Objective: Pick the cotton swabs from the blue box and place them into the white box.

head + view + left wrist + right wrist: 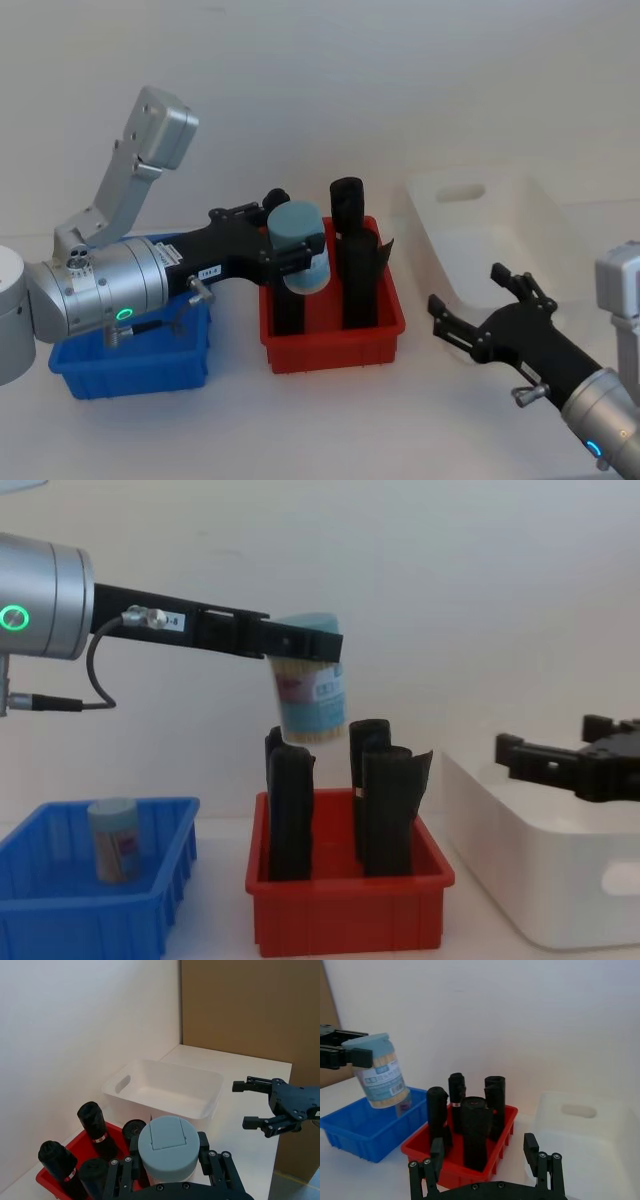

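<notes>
1. The left gripper (306, 640) is clamped on a swab tub (312, 702) just under its pale lid. The tub hangs tilted in the air above the red bin (350, 912), clear of the black rolls (392, 810) standing in it.
2. In the chest view the tub's label has a pink-red patch. In the right wrist view it has pale blue print with a barcode-like block. None of the writing can be read.
3. A small white tag (208, 272) on the left arm carries dark characters that are too small to make out.
4. The left wrist view shows red-and-white bands (100, 1138) round the rolls, with no legible words on them.
5. The chest view shows a second tub (113, 838) standing upright in the blue box (60, 905). In the head view the left arm covers that part of the box.
6. The left wrist view looks down on the held tub's lid, which has a rectangular flap set into its top. The chest view shows the same tub from the side, with the swabs visible through the clear wall.
7. The right gripper (465, 292) hovers with its fingers apart, holding nothing, at the near side of the white box (540, 900). The chest view places it above the box's rim.
8. In the left wrist view the white box lies just beyond the red bin, with an oval handle slot in its end wall.
</notes>
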You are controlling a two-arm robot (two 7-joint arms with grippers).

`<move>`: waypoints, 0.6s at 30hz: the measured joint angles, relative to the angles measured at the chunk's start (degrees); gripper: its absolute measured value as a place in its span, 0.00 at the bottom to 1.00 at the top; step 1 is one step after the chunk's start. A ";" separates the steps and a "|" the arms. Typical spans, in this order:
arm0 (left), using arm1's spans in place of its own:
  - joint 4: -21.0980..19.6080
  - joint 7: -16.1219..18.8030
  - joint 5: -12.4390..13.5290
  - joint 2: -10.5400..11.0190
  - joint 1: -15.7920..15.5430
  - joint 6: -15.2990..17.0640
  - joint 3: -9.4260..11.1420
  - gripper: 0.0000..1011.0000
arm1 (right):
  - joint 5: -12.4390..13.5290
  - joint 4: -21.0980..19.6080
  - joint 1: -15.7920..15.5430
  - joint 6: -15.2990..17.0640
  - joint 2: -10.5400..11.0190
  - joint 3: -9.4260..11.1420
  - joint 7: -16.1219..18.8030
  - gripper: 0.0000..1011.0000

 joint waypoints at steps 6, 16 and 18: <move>-0.05 -0.27 -0.04 -0.03 -0.06 0.03 0.04 0.66 | -0.95 -0.03 0.98 0.97 -0.40 -0.57 3.70 0.99; -0.11 -0.52 -0.11 -0.03 -0.11 0.04 0.09 0.66 | -4.05 0.87 4.55 3.20 -2.37 -2.35 10.24 0.99; -0.12 -0.56 -0.12 -0.03 -0.12 0.04 0.08 0.66 | -4.89 1.25 5.44 3.76 -2.86 -2.66 11.50 0.99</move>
